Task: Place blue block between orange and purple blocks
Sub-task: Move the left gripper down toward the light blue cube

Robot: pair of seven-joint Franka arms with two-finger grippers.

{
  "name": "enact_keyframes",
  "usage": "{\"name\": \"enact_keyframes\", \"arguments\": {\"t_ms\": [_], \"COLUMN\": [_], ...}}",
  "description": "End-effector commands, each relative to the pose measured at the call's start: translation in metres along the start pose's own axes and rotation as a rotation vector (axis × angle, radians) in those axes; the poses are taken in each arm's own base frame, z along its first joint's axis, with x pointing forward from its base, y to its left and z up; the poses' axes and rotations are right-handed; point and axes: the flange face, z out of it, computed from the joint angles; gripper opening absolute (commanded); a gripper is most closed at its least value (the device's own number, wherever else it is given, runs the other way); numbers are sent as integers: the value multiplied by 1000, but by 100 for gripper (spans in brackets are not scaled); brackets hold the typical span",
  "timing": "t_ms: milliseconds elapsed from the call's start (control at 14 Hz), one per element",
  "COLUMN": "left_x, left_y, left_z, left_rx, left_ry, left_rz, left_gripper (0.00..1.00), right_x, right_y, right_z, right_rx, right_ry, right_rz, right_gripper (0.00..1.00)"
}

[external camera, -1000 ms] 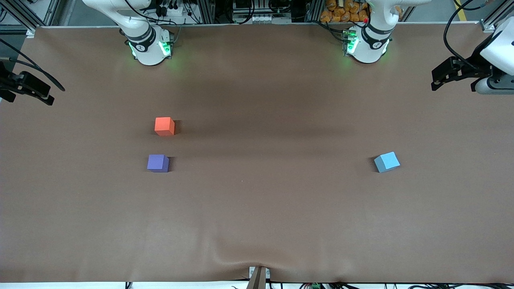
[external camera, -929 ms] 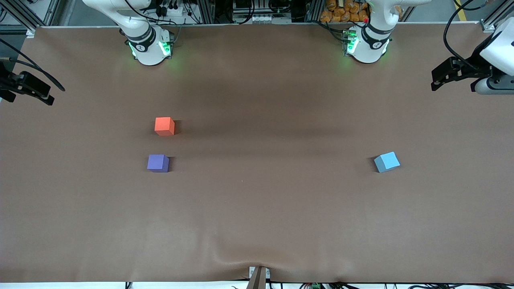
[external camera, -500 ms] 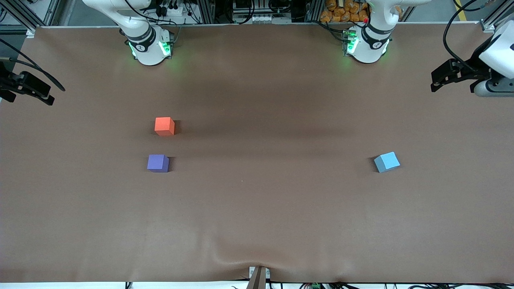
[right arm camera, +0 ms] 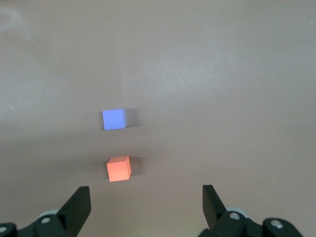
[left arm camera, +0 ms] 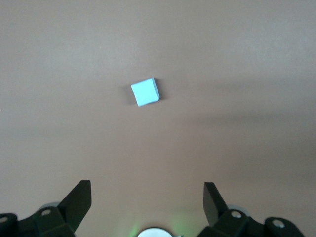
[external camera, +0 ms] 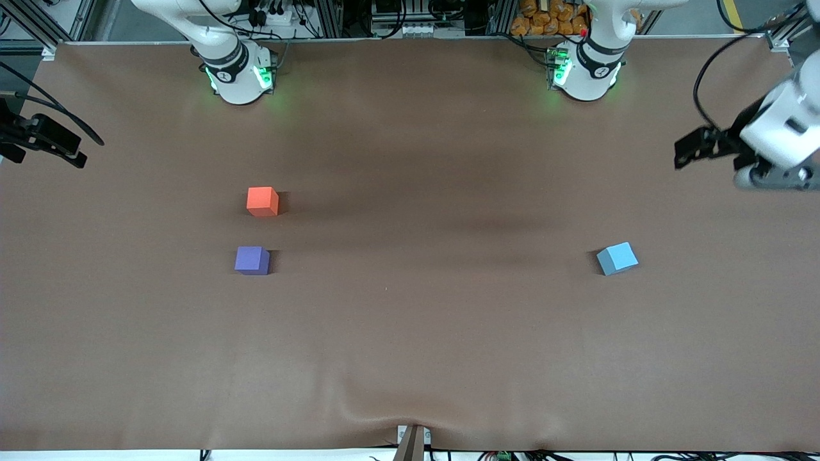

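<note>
The blue block [external camera: 617,258] lies alone on the brown table toward the left arm's end; it also shows in the left wrist view [left arm camera: 145,92]. The orange block [external camera: 262,202] and the purple block [external camera: 252,260] sit toward the right arm's end, a small gap apart, the purple one nearer the front camera. Both show in the right wrist view, orange [right arm camera: 119,169] and purple [right arm camera: 114,119]. My left gripper [left arm camera: 147,197] is open and empty, high over the table's left-arm end, apart from the blue block. My right gripper [right arm camera: 145,197] is open and empty, waiting high over the table's right-arm end.
The left arm's hand [external camera: 772,150] hangs at the table's end with a black cable looped above it. The right arm's black wrist part [external camera: 41,137] shows at the other end. The brown table cover [external camera: 410,333] has a wrinkle at its front edge.
The left arm's hand has swung a little inward over the table and toward the blue block. The right arm and all three blocks have not moved.
</note>
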Motion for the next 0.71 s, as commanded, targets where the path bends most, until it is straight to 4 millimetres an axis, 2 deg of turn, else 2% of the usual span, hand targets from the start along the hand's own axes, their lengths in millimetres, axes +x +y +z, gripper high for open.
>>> {"name": "enact_keyframes", "arguments": {"t_ms": [0,286,643], "left_x": [38,98,140], "left_y": [2,1,9], "left_z": [32,121,237], "left_rx": [31,70,52], "left_ry": [19,15,-30], "left_rz": [9,11,25], "left_gripper": [100,100,100], "right_x": [1,1,1], "right_y": [-2,-2,-2], "right_z": [-2,-2,-2], "right_rx": [6,6,6], "right_ry": [-1,-1,-1], "right_rz": [-12,-12,-12], "right_gripper": [100,100,100]}}
